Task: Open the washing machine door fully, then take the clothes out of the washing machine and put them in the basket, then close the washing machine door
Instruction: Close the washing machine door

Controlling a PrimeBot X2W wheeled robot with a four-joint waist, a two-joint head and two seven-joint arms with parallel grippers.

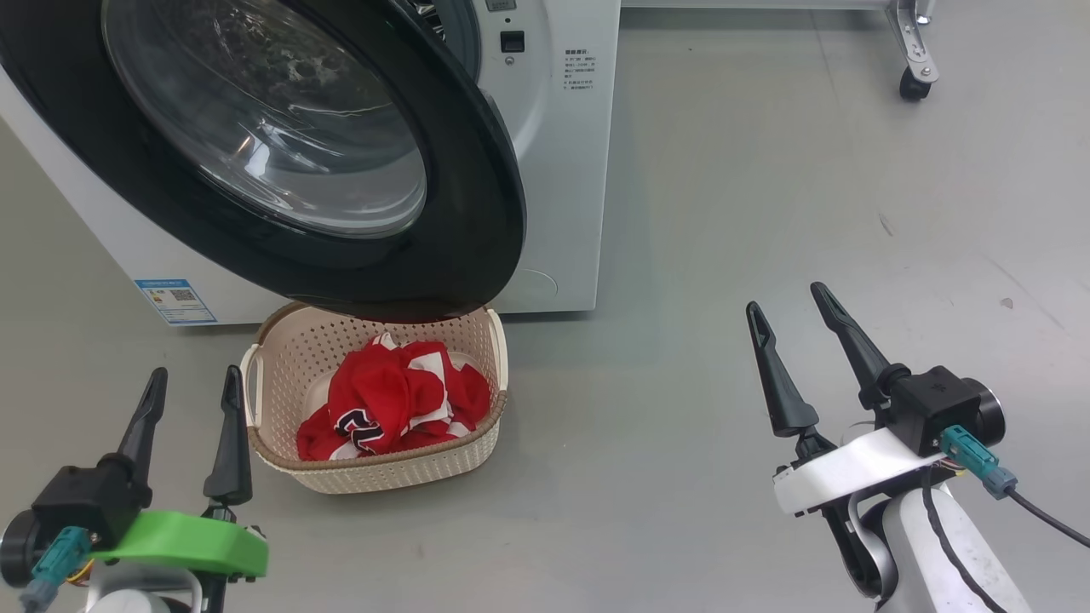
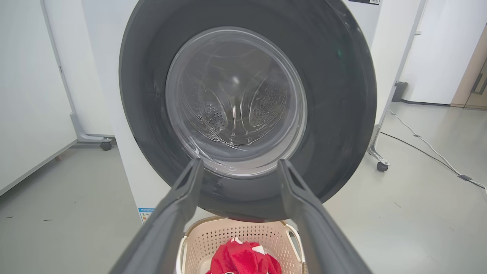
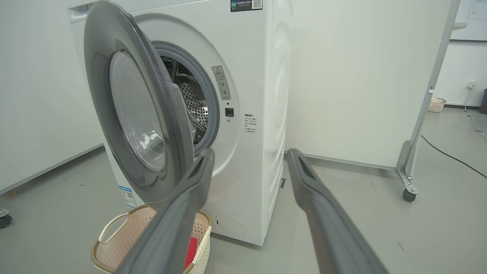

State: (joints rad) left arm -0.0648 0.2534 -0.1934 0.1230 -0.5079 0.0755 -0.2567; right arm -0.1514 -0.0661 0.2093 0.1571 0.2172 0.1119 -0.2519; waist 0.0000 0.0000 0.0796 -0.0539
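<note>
- Floor [image 1: 766,170] lies open right of washing machine [image 1: 562,170].
- Washing machine door [image 1: 477,213] overhangs far rim of basket [image 1: 383,477].
- Blue label [image 1: 174,300] low left, unreadable.
- Left gripper [image 1: 196,370], right gripper [image 1: 784,295]: spread, empty.

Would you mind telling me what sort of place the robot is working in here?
Probably a lab or test room rather than a home laundry: the washing machine stands on a bare grey floor, white partition panels on castors stand beside it, and a cable trails across the floor.
</note>
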